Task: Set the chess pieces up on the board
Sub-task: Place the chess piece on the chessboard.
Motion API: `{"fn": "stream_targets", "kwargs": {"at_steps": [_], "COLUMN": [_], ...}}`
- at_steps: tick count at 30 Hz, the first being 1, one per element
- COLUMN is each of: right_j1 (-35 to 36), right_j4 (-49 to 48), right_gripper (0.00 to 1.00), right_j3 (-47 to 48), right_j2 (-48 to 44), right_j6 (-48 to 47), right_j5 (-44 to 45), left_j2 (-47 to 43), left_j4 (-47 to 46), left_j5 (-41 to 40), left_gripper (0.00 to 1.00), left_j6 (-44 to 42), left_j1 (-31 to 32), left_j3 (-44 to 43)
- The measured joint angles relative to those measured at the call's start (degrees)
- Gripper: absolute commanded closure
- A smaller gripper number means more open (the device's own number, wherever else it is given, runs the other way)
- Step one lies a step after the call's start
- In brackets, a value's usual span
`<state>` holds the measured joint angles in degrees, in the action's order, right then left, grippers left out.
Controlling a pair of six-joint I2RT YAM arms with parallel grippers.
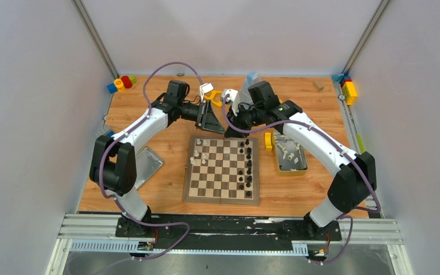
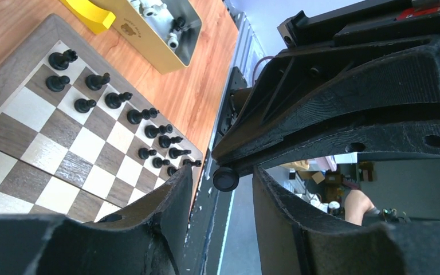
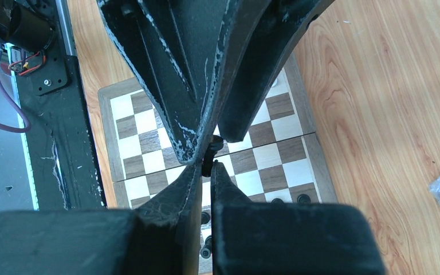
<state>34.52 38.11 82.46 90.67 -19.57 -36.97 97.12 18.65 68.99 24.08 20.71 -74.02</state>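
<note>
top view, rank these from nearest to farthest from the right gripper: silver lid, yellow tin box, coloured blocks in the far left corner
1. yellow tin box, just right of the board
2. silver lid, left of the board
3. coloured blocks, far left corner

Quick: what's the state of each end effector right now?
Left end effector: open, jaws either side of the black piece, not clamped on it.
Right end effector: shut on the black piece.
</note>
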Motion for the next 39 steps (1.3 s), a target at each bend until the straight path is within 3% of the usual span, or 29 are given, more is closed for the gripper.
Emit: {"fn": "stream_targets", "kwargs": {"at_steps": [12,14,20,22,27,32,39], "right_j1": [0.2,0.2,-0.2,-0.9,-5.3,-10.0,-15.0], "right_j4": [-0.3,-0.4,-0.9,-1.2,-4.2,-10.8,-19.0], "right_gripper": [0.96,0.89,0.58,0.53,0.5,0.53,0.55], "right_j3": [0.0,0.0,0.0,0.0,-0.1,-0.3,-1.2], "right_j2": [0.0,0.0,-0.1,-0.5,-4.2,-8.2,-7.0], "right_j6": [0.1,0.3,1.7,2.6,7.2,16.1,30.1], "right_j5": [0.5,0.6,1.8,1.7,-0.4,-3.7,-12.8], "left_j2": [0.1,0.1,0.0,-0.4,-3.7,-5.3,-4.6], "left_j4": [-0.4,-0.4,-2.6,-5.4,-17.3,-36.9,-61.7], "left_j5": [0.7,0.6,1.0,1.0,1.0,-1.1,-4.7], "left_gripper": [0.73,0.76,0.79,0.8,0.8,0.8,0.8], "left_j6": [0.1,0.1,0.7,1.9,9.6,23.9,43.0], "left_j1": [0.6,0.6,0.6,0.6,0.2,-0.2,-0.3], "left_j3": [0.0,0.0,0.2,1.2,6.6,11.1,15.8]}}
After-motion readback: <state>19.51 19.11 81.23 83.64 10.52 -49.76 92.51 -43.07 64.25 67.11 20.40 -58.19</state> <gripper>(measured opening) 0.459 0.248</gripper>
